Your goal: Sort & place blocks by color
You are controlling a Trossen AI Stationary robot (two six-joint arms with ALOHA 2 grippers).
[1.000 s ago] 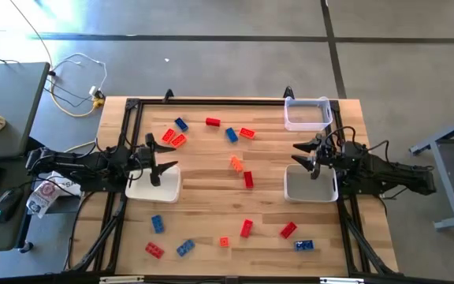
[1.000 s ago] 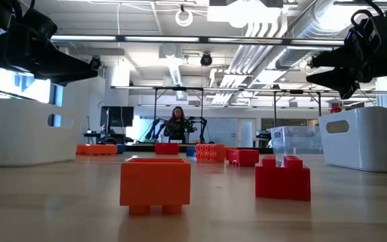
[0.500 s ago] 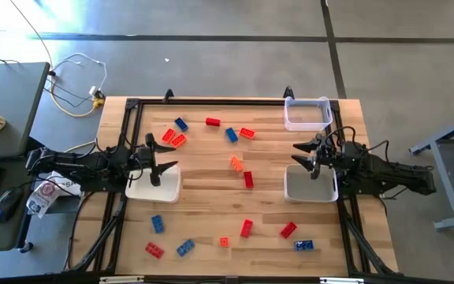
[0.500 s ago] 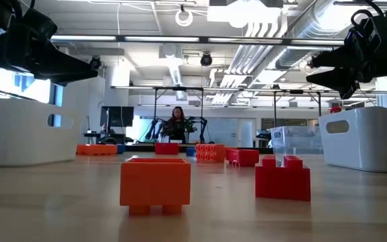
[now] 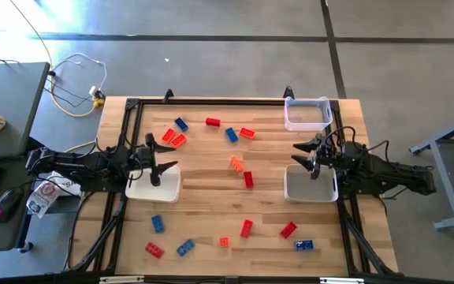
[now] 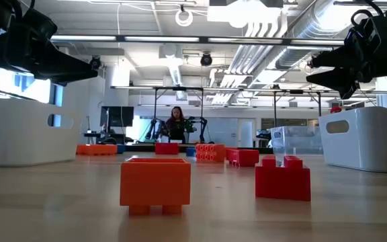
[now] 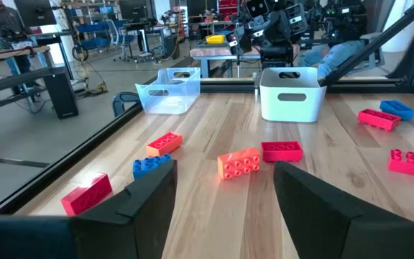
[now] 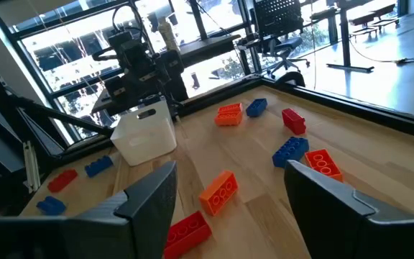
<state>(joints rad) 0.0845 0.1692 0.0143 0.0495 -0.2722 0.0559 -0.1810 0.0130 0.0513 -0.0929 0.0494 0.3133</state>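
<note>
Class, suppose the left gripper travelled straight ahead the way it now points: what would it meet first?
Probably the right gripper across the table, with the orange block at mid-table lying below the open left gripper fingers' line of travel; the red block lies just beyond. Depth is uncertain.

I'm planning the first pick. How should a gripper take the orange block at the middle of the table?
The orange block lies flat, studs up, clear of the red block beside it. Probably best to come straight down and close the fingers across its two long sides, turned to match its slant. The left gripper and right gripper both hover open over their trays.

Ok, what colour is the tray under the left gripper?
White tray, clearest in the high view.
</note>
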